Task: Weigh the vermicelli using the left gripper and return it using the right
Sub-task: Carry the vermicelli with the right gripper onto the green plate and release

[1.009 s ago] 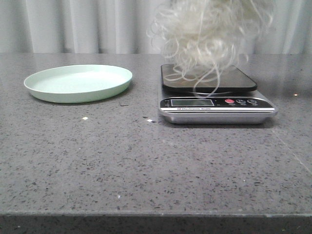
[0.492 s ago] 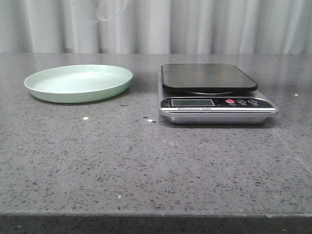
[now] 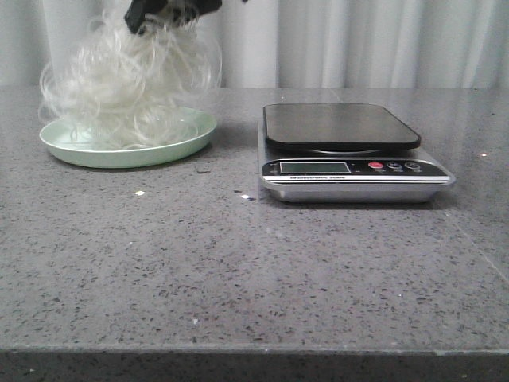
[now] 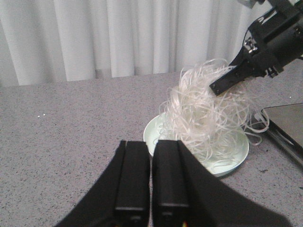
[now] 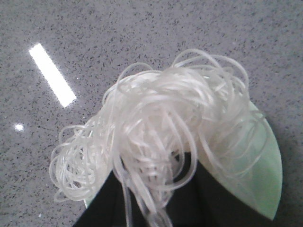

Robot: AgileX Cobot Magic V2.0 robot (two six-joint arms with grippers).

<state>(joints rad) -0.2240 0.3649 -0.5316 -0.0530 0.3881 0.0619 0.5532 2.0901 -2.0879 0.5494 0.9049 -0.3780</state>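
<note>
The vermicelli (image 3: 127, 87) is a fluffy nest of whitish looping strands hanging from my right gripper (image 3: 163, 9), its lower strands resting in the pale green plate (image 3: 187, 137) at the left. My right gripper is shut on the vermicelli (image 5: 161, 142) and shows in the left wrist view (image 4: 232, 80) above the plate (image 4: 236, 153). The scale (image 3: 350, 167) stands at the right with its black platform bare. My left gripper (image 4: 150, 146) is shut and empty, short of the plate, over the grey table.
Small white crumbs (image 3: 139, 192) lie on the grey speckled table in front of the plate and the scale. A pale curtain (image 3: 358, 40) hangs behind the table. The table's front edge (image 3: 254, 348) runs across the near side.
The vermicelli went up off the scale, passed out of view, and now hangs over the green plate at the left, held by my right gripper. The scale's platform is bare.
</note>
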